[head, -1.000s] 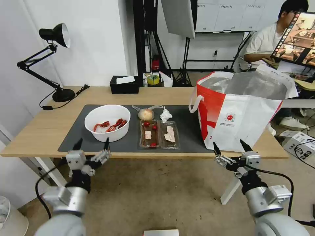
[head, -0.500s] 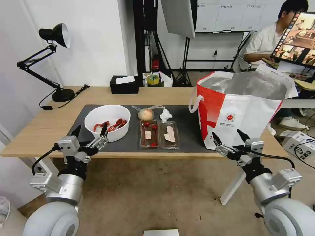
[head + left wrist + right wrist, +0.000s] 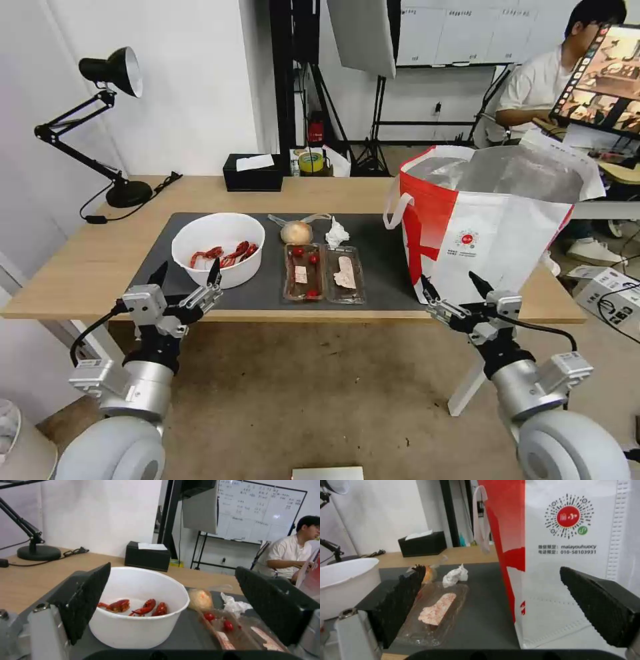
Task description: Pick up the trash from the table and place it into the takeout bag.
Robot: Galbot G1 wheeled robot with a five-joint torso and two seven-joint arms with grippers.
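On the table (image 3: 80, 267), a white bowl with red crayfish shells (image 3: 218, 249) (image 3: 140, 610) sits at the left of the dark mat. Beside it lie two clear trays (image 3: 324, 273) (image 3: 435, 611), a tan ball in clear plastic (image 3: 297, 232) and a crumpled tissue (image 3: 337, 234) (image 3: 455, 576). The white-and-red takeout bag (image 3: 487, 227) (image 3: 573, 555) stands open at the right. My left gripper (image 3: 186, 274) is open at the table's front edge, just before the bowl. My right gripper (image 3: 451, 287) is open in front of the bag's lower corner.
A black tissue box (image 3: 253, 173) and a black desk lamp (image 3: 110, 127) stand at the table's back left. A person sits behind the bag at the far right. Cardboard boxes (image 3: 610, 293) lie on the floor to the right.
Both arms have risen toward the table edge. The right gripper moved left and up toward the bag's corner; the left gripper went up, then settled slightly lower before the bowl.
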